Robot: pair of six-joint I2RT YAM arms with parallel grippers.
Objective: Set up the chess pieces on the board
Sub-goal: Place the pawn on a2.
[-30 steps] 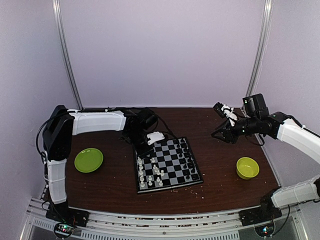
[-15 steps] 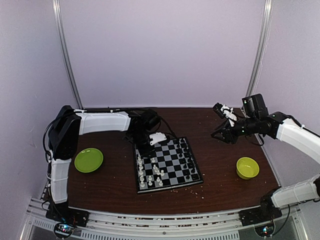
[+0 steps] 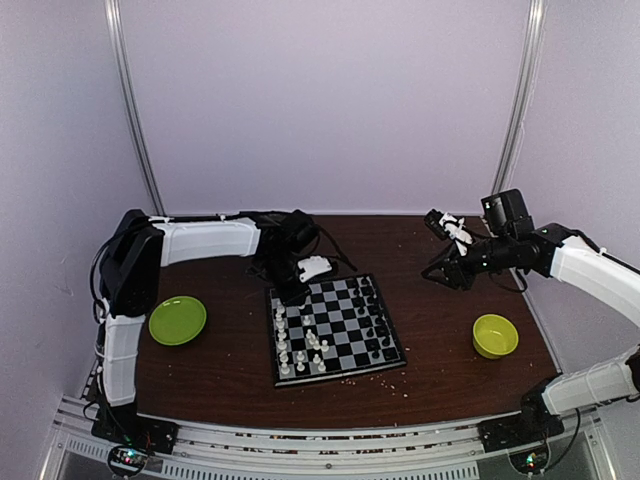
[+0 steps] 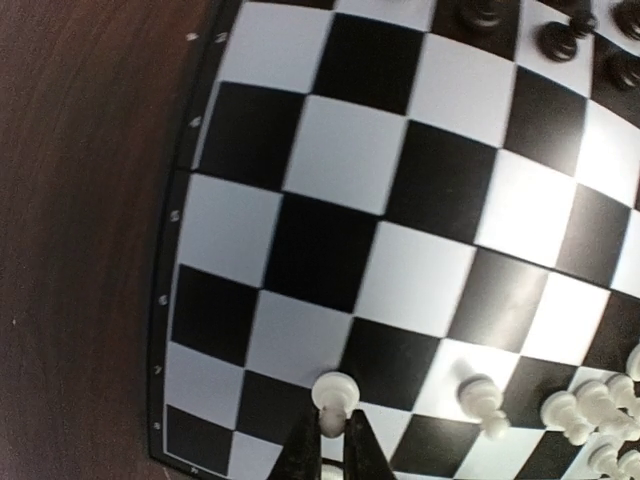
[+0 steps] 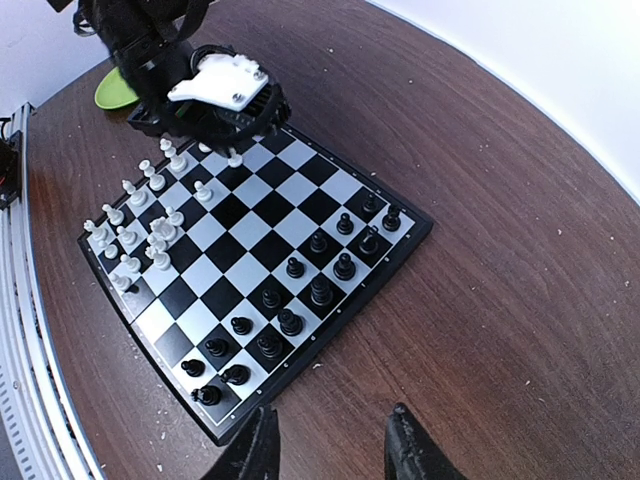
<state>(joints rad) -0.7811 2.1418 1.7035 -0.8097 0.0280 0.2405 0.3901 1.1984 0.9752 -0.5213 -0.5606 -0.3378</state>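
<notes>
The board [image 3: 340, 377] lies mid-table. White chess pieces [image 3: 297, 352] stand along its left side and black ones [image 3: 372, 310] along its right. My left gripper [image 3: 291, 291] is over the board's far left corner. In the left wrist view it [image 4: 333, 428] is shut on a white pawn [image 4: 335, 392], low over the squares near the board's edge [image 4: 172, 300]. More white pieces [image 4: 575, 410] stand to its right. My right gripper [image 3: 434, 271] hovers above the table right of the board. In the right wrist view it [image 5: 333, 442] is open and empty, and the board [image 5: 313, 340] shows from above.
A lime-green plate [image 3: 177, 320] lies left of the board, also in the right wrist view [image 5: 113, 90]. A lime-green bowl [image 3: 495, 335] stands at the right. Pale crumbs [image 3: 395, 381] are scattered by the board's near edge.
My left gripper has shifted slightly toward the board's far left corner, and its arm has swung a little to the right. The right arm has barely moved.
</notes>
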